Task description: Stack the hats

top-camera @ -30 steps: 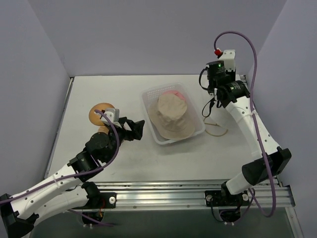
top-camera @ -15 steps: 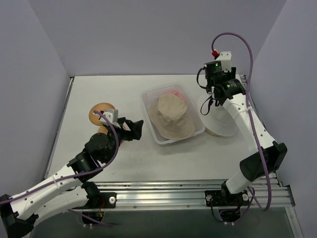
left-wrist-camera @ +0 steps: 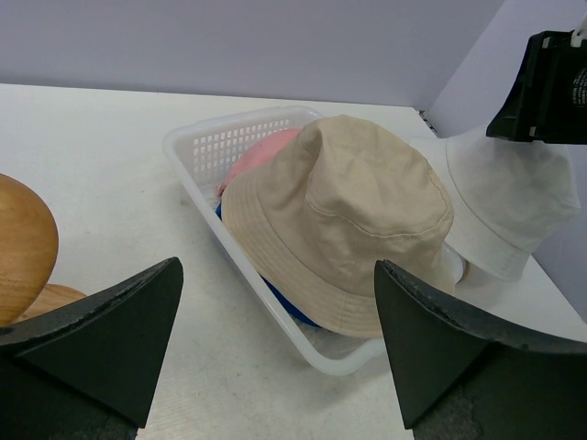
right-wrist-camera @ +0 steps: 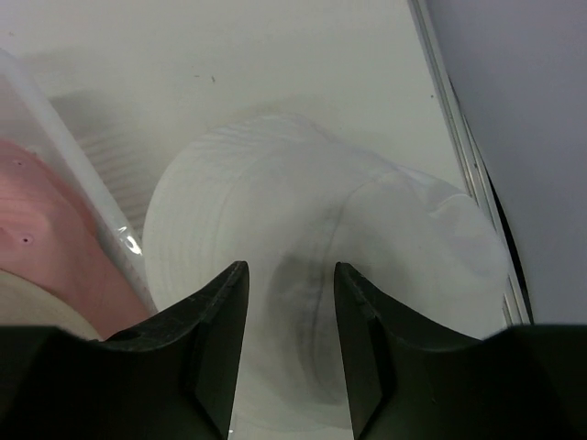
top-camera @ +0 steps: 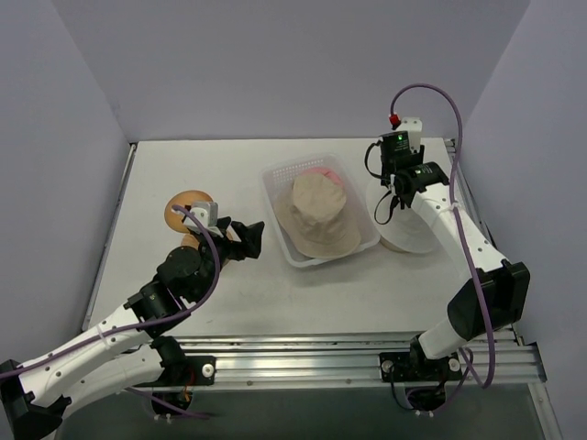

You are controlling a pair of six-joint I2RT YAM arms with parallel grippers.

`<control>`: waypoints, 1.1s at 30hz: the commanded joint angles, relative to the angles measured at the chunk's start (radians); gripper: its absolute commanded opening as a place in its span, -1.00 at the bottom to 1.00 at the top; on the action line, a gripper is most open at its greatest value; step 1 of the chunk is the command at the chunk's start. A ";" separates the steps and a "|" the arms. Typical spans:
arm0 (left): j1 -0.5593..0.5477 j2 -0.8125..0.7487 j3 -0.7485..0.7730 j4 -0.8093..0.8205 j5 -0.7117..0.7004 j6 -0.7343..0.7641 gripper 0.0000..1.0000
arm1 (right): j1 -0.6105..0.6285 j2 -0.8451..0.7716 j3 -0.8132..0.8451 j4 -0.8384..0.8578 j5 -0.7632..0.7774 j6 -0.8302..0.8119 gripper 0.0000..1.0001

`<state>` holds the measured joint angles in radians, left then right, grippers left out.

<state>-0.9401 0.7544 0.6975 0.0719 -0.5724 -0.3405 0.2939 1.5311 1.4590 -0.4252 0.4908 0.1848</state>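
A beige bucket hat (top-camera: 316,215) lies on top in the clear basket (top-camera: 275,174), over a pink cap (top-camera: 321,171). In the left wrist view the beige hat (left-wrist-camera: 339,215) covers the pink cap (left-wrist-camera: 261,156) and a bright blue cap (left-wrist-camera: 289,302). My right gripper (top-camera: 393,195) is closing above the crown of the whitish hat (top-camera: 410,227), just right of the basket. In the right wrist view its fingers (right-wrist-camera: 220,312) are apart above the whitish hat (right-wrist-camera: 275,202). My left gripper (top-camera: 249,240) is open and empty, left of the basket.
A smooth orange-brown dome (top-camera: 183,209) stands at the left, by my left arm; it also shows in the left wrist view (left-wrist-camera: 18,247). The basket's near corner (left-wrist-camera: 367,353) shows between my left fingers in the left wrist view. The table's right edge rail (right-wrist-camera: 459,147) runs close to the whitish hat.
The right gripper has come down toward the whitish hat and shifted slightly toward the basket. The left arm has not moved.
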 commanded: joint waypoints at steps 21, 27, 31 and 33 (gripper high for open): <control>-0.003 -0.009 -0.009 0.055 -0.046 0.024 0.88 | -0.019 -0.043 -0.149 0.103 0.132 0.030 -0.30; -0.003 -0.023 -0.013 0.058 -0.046 0.029 0.88 | -0.041 -0.048 -0.147 0.135 0.158 0.024 -0.30; -0.003 -0.027 -0.013 0.058 -0.040 0.028 0.88 | -0.050 -0.016 -0.106 0.129 0.195 0.018 -0.30; -0.003 -0.029 -0.013 0.055 -0.040 0.028 0.88 | -0.055 -0.003 -0.098 0.125 0.198 0.016 -0.30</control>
<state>-0.9401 0.7399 0.6807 0.0788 -0.6022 -0.3279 0.2531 1.5166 1.3178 -0.2955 0.6144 0.2089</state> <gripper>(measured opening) 0.941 0.353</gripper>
